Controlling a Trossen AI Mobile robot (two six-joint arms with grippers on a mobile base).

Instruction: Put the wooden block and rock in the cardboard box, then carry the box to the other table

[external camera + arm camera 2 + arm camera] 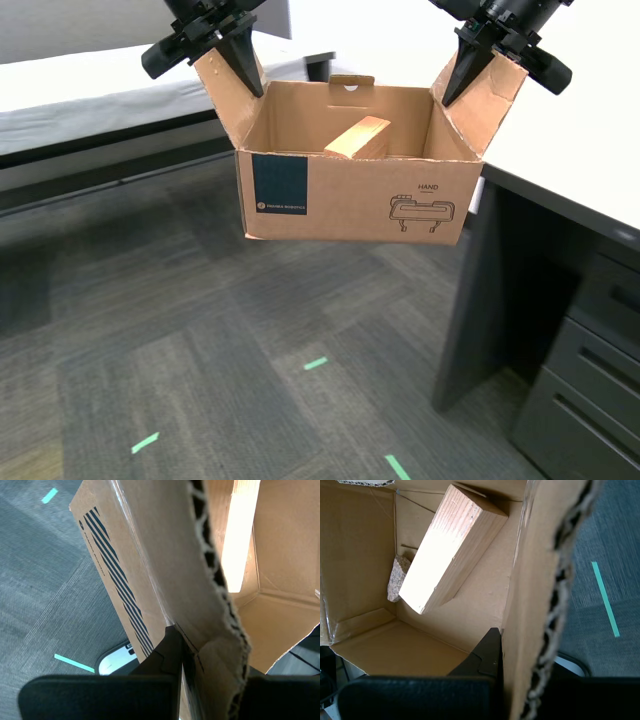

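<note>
The cardboard box hangs in the air above the carpet, held by its two side flaps. My second gripper is shut on the flap at the exterior view's left. Its wrist view shows the box's blue-striped outer side and one black finger against the flap. My first gripper is shut on the flap at the exterior view's right. Inside the box the wooden block leans against a wall, and the rock lies in the corner beside it. Only the block's top shows in the exterior view. The cloth-covered other table stands at the exterior view's far left.
A smooth white desk with dark drawers stands close to the box on the exterior view's right. Grey carpet with green tape marks lies below. A white part of the robot base shows under the box.
</note>
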